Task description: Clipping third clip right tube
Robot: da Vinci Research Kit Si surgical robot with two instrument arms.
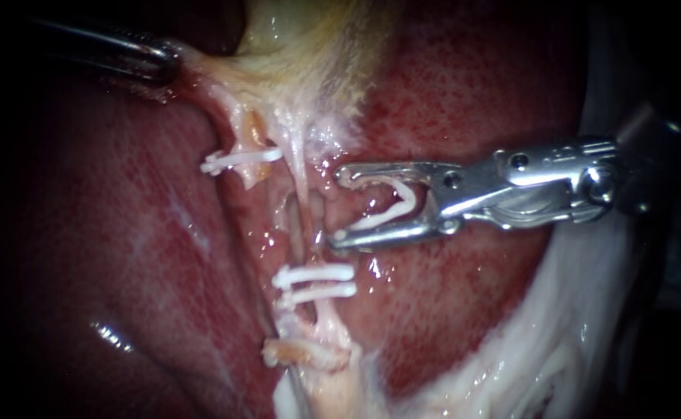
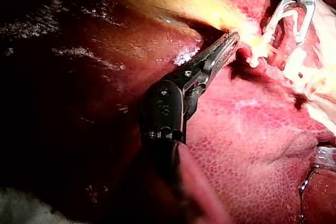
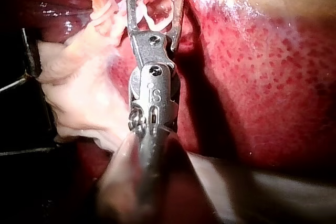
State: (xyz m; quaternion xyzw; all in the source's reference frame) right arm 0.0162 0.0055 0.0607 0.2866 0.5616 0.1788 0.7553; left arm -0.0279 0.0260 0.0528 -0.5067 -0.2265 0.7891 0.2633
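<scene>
Beside tube (image 1: 303,194), right tool (image 1: 339,206) gapes, holding clip (image 1: 406,194); left tool (image 1: 168,62) grips gallbladder (image 1: 294,46).

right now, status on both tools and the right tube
Left tool shut on gallbladder tissue. Right tool holds an open clip, tips beside the right tube, not around it. Two clips sit lower on that tube; nothing between.

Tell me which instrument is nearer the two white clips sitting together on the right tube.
Right. The right instrument, jaws holding a loaded clip, sits just above the two clips, beside the right tube. The left instrument grips the gallbladder far off, up the tube.
</scene>
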